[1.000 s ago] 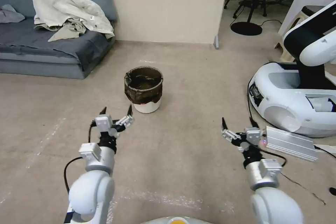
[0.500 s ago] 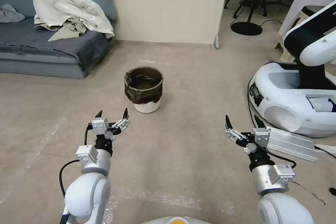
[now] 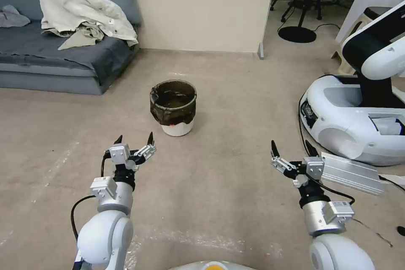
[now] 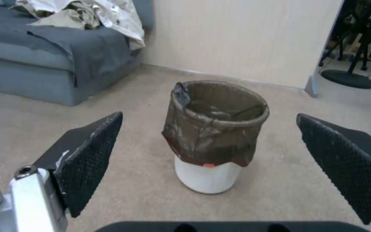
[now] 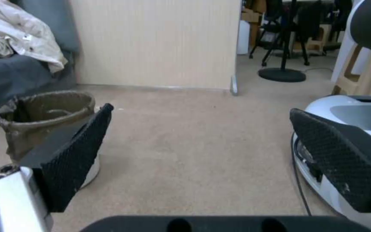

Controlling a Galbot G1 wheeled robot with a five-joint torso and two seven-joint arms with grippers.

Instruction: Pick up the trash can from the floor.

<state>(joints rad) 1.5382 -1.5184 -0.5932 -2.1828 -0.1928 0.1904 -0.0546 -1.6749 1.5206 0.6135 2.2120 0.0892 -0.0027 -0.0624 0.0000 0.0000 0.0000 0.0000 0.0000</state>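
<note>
The trash can (image 3: 174,107) is a small round white bin with a dark brown bag folded over its rim, standing upright on the beige floor (image 3: 228,105). Its red mark shows in the left wrist view, where the trash can (image 4: 213,135) sits centred beyond the open fingers. My left gripper (image 3: 133,139) hovers open, short of the bin and slightly to its left, holding nothing. My right gripper (image 3: 294,147) is open too, farther to the right, empty. In the right wrist view the trash can (image 5: 43,119) stands partly behind one finger (image 5: 76,158).
A grey sofa (image 3: 63,59) with a crumpled white cloth (image 3: 80,4) lies at the back left. A large white robot base (image 3: 358,118) and a silver box (image 3: 350,173) sit at the right, close to my right gripper. A beige wall (image 3: 202,8) stands behind the bin.
Both arms have stayed nearly still over the last second. The left gripper moved slightly left; the right shifted a little right. The trash can has not moved.
</note>
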